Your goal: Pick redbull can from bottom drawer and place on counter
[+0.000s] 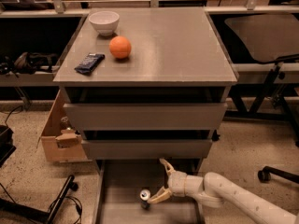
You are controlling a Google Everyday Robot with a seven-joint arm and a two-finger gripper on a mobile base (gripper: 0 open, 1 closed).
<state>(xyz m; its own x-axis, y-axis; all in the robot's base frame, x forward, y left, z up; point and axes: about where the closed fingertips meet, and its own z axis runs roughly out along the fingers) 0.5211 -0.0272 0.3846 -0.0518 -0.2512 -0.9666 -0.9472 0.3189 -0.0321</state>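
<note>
Bottom drawer (106, 185), open, is holding the redbull can (145, 195) upright on its floor, with the gripper (162, 181) hovering just right of it, fingers spread wide, gripping nothing; the counter (173, 45) is carrying a bowl (104, 21), orange ball (120, 47) and wrapper (89, 62) at its left.

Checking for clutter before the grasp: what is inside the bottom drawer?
Visible in the bottom drawer: only the redbull can, upright on the floor, with the gripper, fingers open, close beside it. The drawer's back part is hidden under the upper drawers.
</note>
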